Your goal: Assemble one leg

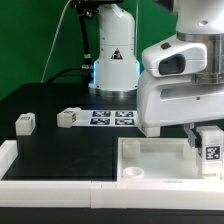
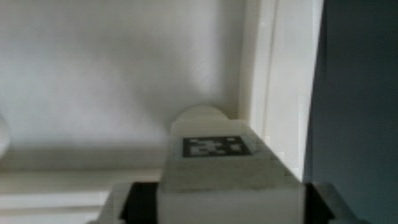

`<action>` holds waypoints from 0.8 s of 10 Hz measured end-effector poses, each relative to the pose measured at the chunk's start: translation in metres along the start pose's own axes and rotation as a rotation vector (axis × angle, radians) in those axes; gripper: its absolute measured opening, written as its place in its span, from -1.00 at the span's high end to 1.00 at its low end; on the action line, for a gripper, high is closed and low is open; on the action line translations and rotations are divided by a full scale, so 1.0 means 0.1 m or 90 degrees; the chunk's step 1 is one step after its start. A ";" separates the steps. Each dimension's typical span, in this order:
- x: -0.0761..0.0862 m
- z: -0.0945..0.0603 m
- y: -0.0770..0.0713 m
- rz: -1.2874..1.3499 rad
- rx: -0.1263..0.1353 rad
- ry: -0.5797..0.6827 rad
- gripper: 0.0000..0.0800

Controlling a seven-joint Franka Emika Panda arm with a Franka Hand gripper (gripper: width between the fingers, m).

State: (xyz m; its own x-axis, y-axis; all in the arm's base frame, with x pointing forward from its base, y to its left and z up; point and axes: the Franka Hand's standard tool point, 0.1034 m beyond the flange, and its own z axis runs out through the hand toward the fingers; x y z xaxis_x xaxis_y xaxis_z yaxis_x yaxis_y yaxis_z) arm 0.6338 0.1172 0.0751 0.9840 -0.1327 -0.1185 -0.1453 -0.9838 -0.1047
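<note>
My gripper [image 1: 209, 140] is shut on a leg [image 1: 211, 146], a small white block with a black-and-white tag, and holds it upright over the right end of the large white tray-like tabletop [image 1: 150, 160]. In the wrist view the held leg [image 2: 217, 160] fills the space between the dark fingers [image 2: 143, 205], its tagged face up, above the tabletop's white floor [image 2: 107, 90] next to its raised rim [image 2: 281, 70]. Three other legs lie on the black table: one [image 1: 25, 122] at the exterior view's left, one [image 1: 69, 117] nearer the middle, one partly hidden by my arm.
The marker board [image 1: 112, 117] lies on the black table behind the tabletop. A round socket [image 1: 133, 173] shows at the tabletop's front edge. A white rail [image 1: 40, 170] borders the table front. My own arm's base [image 1: 113, 60] stands at the back.
</note>
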 end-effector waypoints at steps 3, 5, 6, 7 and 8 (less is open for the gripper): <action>0.03 0.01 0.01 0.375 0.046 0.014 0.27; 0.02 0.02 -0.02 0.603 0.053 0.015 0.27; 0.02 0.02 -0.03 0.671 0.055 0.011 0.27; 0.02 0.02 -0.03 0.693 0.057 0.010 0.27; 0.02 0.02 -0.03 0.666 0.057 0.010 0.27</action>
State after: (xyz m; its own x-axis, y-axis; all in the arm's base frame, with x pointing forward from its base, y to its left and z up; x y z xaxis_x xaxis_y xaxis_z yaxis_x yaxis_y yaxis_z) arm 0.6362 0.1201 0.0731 0.3642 -0.9141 -0.1785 -0.9306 -0.3649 -0.0302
